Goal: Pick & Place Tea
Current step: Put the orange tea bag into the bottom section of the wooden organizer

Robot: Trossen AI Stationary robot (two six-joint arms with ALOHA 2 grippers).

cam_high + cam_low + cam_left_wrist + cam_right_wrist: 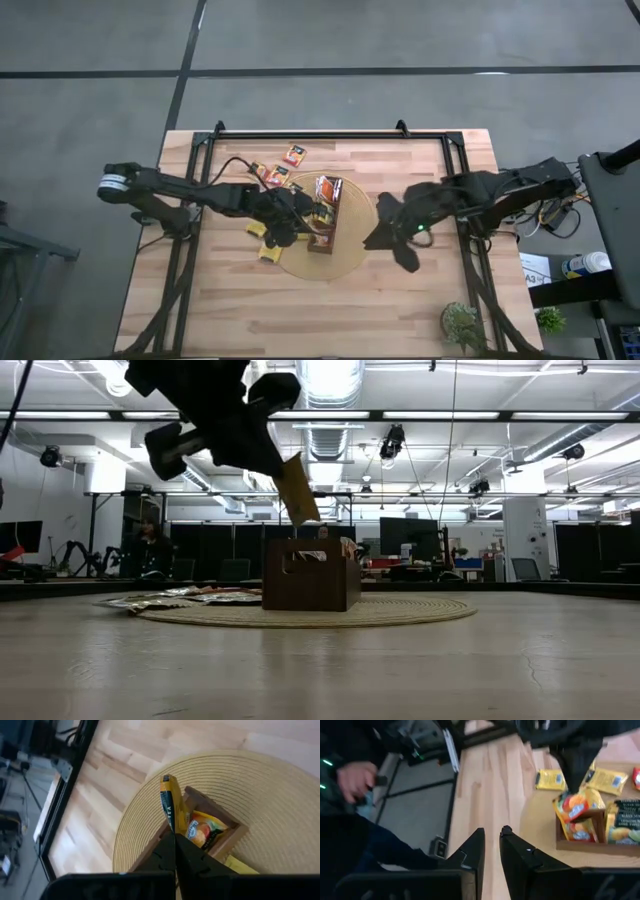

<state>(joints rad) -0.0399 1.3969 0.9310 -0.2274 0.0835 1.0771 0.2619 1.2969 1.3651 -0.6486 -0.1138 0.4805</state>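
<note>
Sachet pinched above the wooden tray

Woven rings of tan fibre make up the round disc [345, 255] lying flat on the pale butcher-block table [250, 320]. On the disc stands a long, narrow dark-brown tray [327, 212] with straight wooden walls; in the low view it reads as a boxy block with a cut-out handle. Flat square paper sachets already stand upright inside the tray [202, 829], printed orange and yellow, some dark green. More loose sachets [272, 175] lie scattered on the bare wood and on the disc's edge beside the tray.

Reaching in from its side of the table, the left arm stretches nearly flat across to the tray's near end. The left gripper [174, 840] has its fingers pressed together on a yellow sachet [171, 802], which is held edge-on and tilted just above the tray's open top, not touching the wood.

On the other side, the right arm is folded, with its right gripper [492, 837] hanging over the bare table beside the disc, apart from the tray. Its dark fingers stand slightly parted with nothing between them.

A person's hand [355, 777] shows beyond the table's edge in the right wrist view.
</note>
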